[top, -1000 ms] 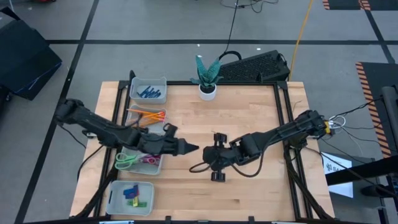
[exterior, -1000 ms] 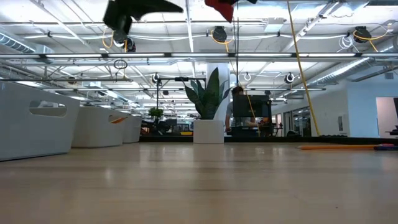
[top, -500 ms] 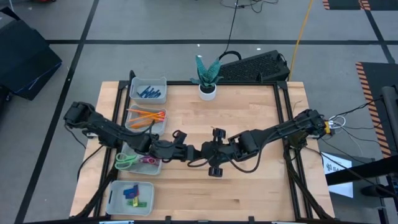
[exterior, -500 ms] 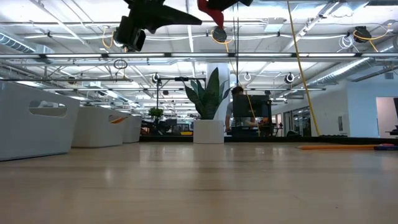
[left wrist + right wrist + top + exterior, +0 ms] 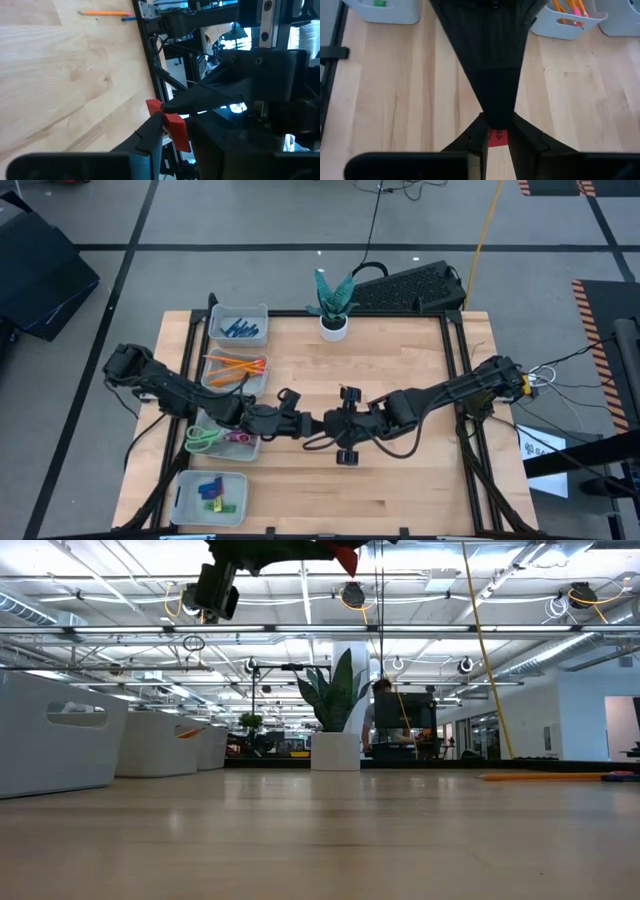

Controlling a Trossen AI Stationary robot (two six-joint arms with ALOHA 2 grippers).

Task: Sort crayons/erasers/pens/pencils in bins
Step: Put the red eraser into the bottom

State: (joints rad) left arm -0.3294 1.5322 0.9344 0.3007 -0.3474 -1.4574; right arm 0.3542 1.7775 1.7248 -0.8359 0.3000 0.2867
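Two end effectors meet tip to tip above the desk (image 5: 400, 490) centre, right of the scissors bin (image 5: 222, 442): right end effector (image 5: 495, 136) pinches a red eraser (image 5: 496, 137), left end effector (image 5: 318, 424) also closed upon it.

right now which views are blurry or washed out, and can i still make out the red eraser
Left wrist view: red eraser readable, foreground fingers soft, glare behind. Right wrist view: left gripper fills the upper middle, dark; only a sliver of eraser shows. Low view: near table blurred, ceiling lights bright. High view: even light, eraser hidden.
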